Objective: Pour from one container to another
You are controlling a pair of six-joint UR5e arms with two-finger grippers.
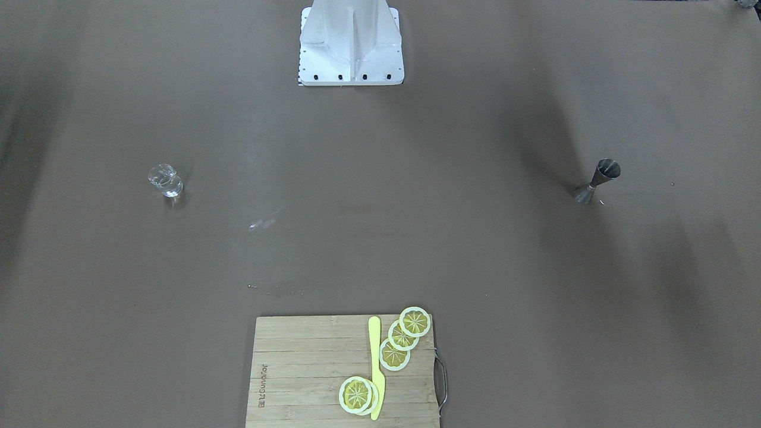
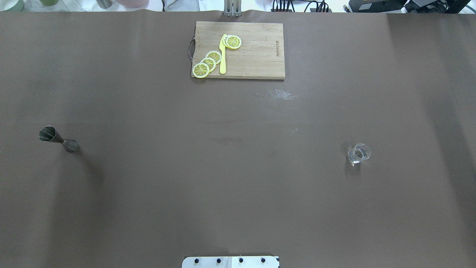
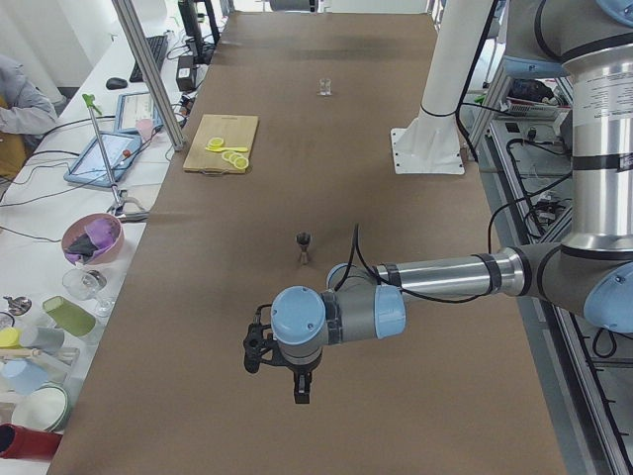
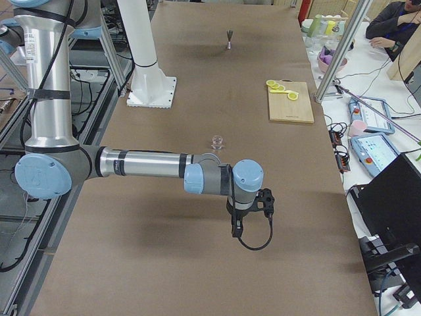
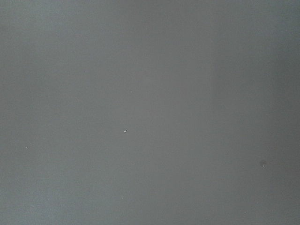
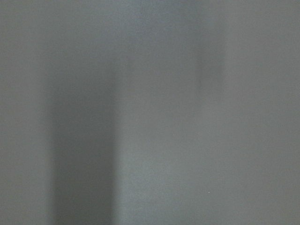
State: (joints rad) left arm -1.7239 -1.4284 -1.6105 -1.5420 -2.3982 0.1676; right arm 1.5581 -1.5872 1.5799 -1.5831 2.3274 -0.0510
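Nearest the overhead lens, at the near edge of the brown bench: white robot base plate.

Far left, visible only from the side: left claw, hanging over the bench's left end and pointing down, well apart from every object; opening not discernible at this range.

Left half: grey metal jigger, upright on one cone, touching nothing.

Centre, far edge: wooden cutting board, carrying lemon slices in two groups with a yellow knife between them.

Right half: clear glass tumbler, upright, well apart from the jigger.

Far right, again from the side only: right claw, over the bench's right end; opening likewise not discernible.

Both wrist views: plain bench surface only.
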